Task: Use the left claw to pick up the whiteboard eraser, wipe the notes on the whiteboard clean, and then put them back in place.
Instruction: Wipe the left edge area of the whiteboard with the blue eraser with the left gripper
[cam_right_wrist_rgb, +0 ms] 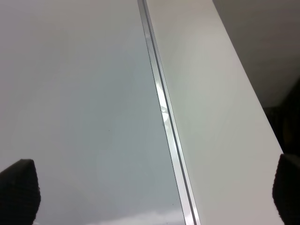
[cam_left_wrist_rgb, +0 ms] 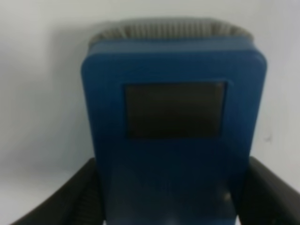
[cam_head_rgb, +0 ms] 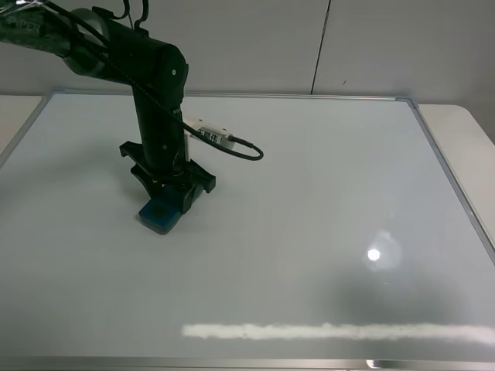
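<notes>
The whiteboard eraser (cam_head_rgb: 155, 218), a teal-blue block with a dark square patch (cam_left_wrist_rgb: 174, 108), rests flat on the whiteboard (cam_head_rgb: 309, 193) at its left-middle. The left claw (cam_head_rgb: 168, 202) reaches straight down onto it. In the left wrist view its black fingers (cam_left_wrist_rgb: 70, 199) press against both long sides of the eraser (cam_left_wrist_rgb: 173, 154), so the left gripper (cam_left_wrist_rgb: 171, 199) is shut on it. No notes show on the board; only a tiny speck (cam_left_wrist_rgb: 268, 138) sits beside the eraser. The right gripper (cam_right_wrist_rgb: 150, 192) is open and empty over the board's silver frame (cam_right_wrist_rgb: 164, 117).
The white table (cam_head_rgb: 464, 131) lies beyond the board's right frame edge and also shows in the right wrist view (cam_right_wrist_rgb: 211, 93). A round light glare (cam_head_rgb: 373, 254) and a bright reflected strip (cam_head_rgb: 332, 332) lie on the board's near right part. A grey wall stands behind.
</notes>
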